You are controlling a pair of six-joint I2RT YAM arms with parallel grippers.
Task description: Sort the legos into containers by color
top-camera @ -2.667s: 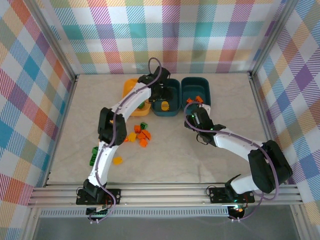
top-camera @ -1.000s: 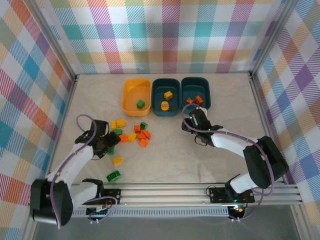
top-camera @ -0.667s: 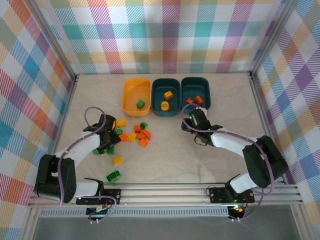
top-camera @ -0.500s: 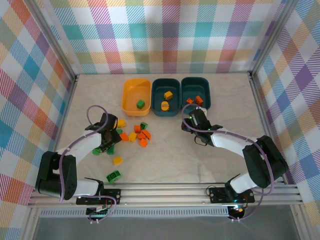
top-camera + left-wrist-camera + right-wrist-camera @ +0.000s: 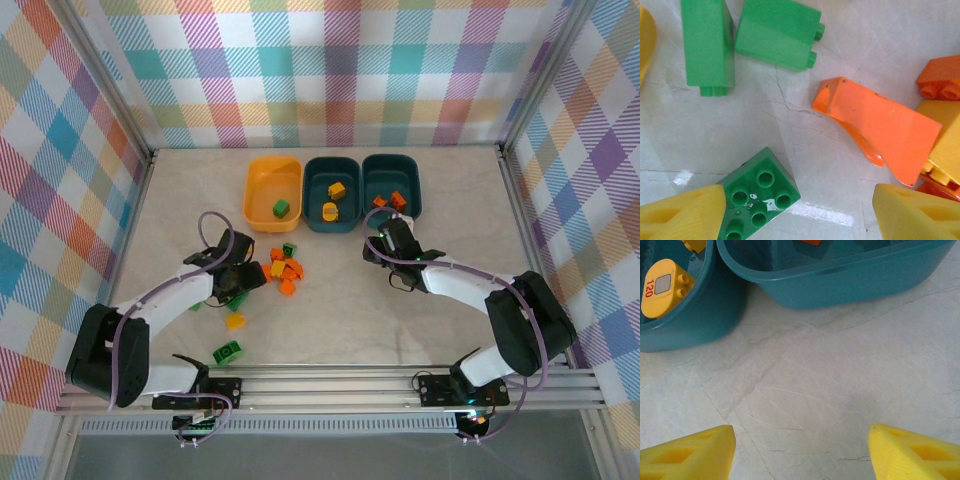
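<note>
Legos [image 5: 284, 272] lie clustered on the desk [image 5: 340, 310]. Left claw [image 5: 799, 212] gapes over them, empty; right claw [image 5: 801, 450] gapes empty beside teal containers [image 5: 840, 277].

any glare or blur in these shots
Left wrist: orange brick crisp, white glare streak on the table by the green studded brick. Right wrist: even light, faint sheen on a teal bin. Top external: evenly lit, soft shadows, no blur.

Marbled tabletop [image 5: 350, 320], plaid walls [image 5: 330, 70]
</note>
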